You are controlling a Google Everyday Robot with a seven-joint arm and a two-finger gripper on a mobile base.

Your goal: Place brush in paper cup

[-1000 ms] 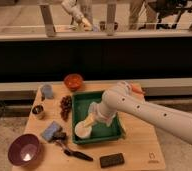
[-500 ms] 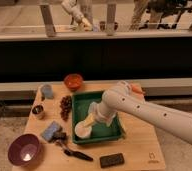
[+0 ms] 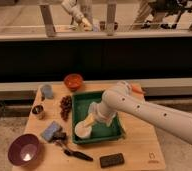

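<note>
Gripper: the gripper is down inside the green tray, right at the paper cup; whether the fingers are spread or closed cannot be told.
Paper cup: cream, tapered, tipped on its side in the tray, rim toward the front-left.
Brush: the brush lies flat on the desk in front of the tray's left corner, apart from the gripper, slim black handle pointing right.
Around: blue-grey sponge beside the brush head; purple bowl at front-left; flat black block right of the handle.
Between: the tray's front wall stands between brush and cup.
</note>
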